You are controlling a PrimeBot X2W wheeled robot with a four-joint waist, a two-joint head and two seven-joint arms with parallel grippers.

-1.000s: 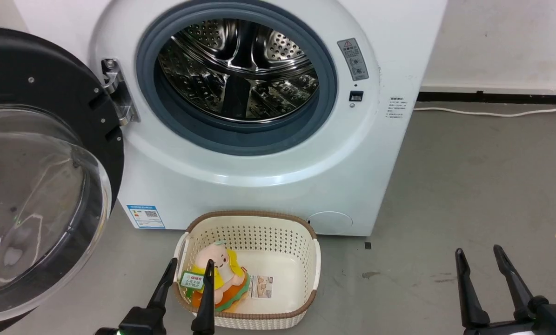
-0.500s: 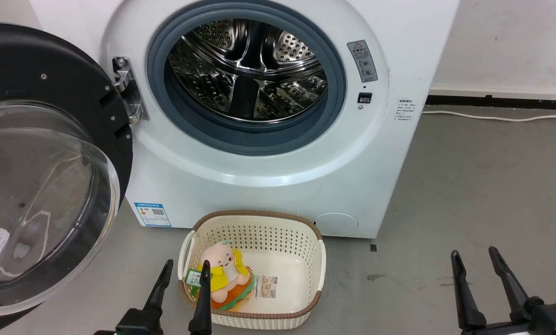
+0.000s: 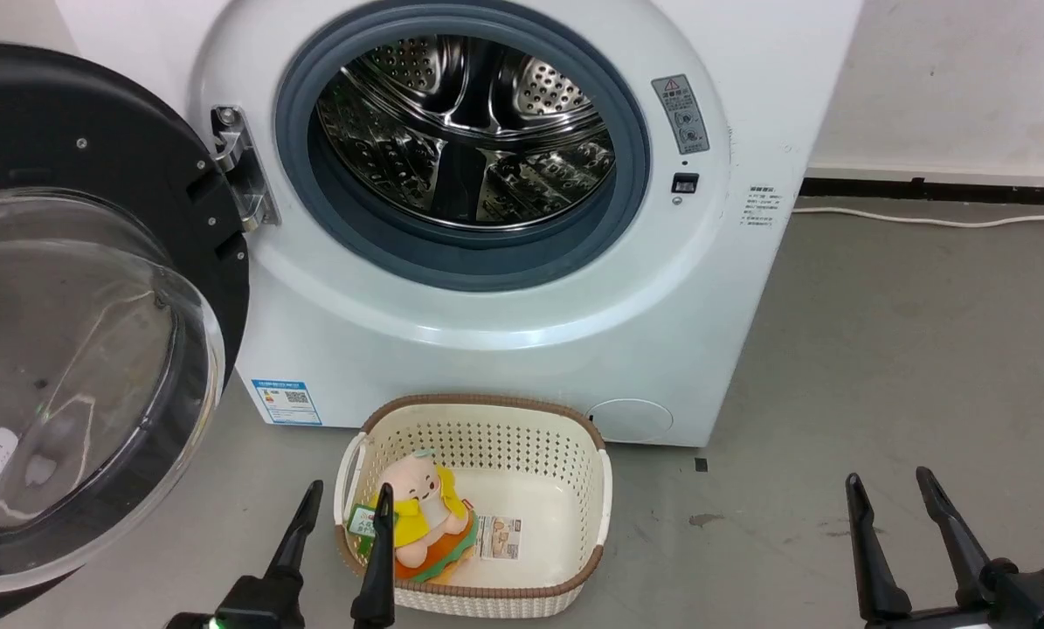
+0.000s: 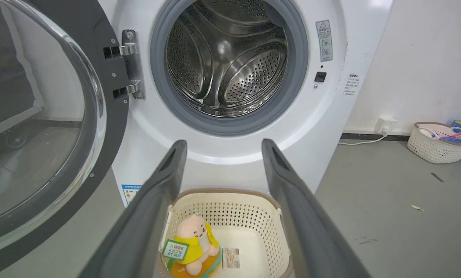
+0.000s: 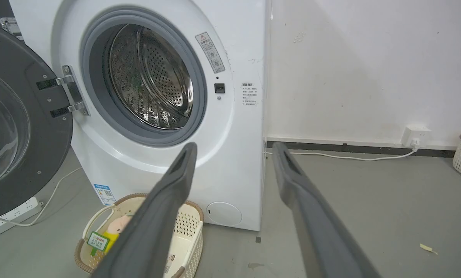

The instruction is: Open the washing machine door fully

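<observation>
The white washing machine [image 3: 504, 341] stands ahead with its steel drum [image 3: 469, 131] exposed inside the grey gasket. Its black washing machine door [image 3: 93, 175] is swung wide open to the left on a metal hinge [image 3: 242, 166], the clear glass bowl [image 3: 58, 376] bulging toward me. The door also appears in the left wrist view [image 4: 110, 100] and the right wrist view [image 5: 22, 162]. My left gripper [image 3: 349, 495] is open, low down by the basket, holding nothing. My right gripper [image 3: 888, 477] is open over the bare floor at the lower right, touching nothing.
A cream perforated basket [image 3: 565, 454] with a plush toy [image 3: 421, 520] sits on the floor in front of the machine. A white cable [image 3: 923, 217] runs along the wall. A power strip [image 5: 10, 216] lies under the door. Another basket [image 4: 438, 144] stands far right.
Since one second ago the head view shifted a little, moving the whole scene right. Both grippers sit about where they were in the picture. The door stands the same.
</observation>
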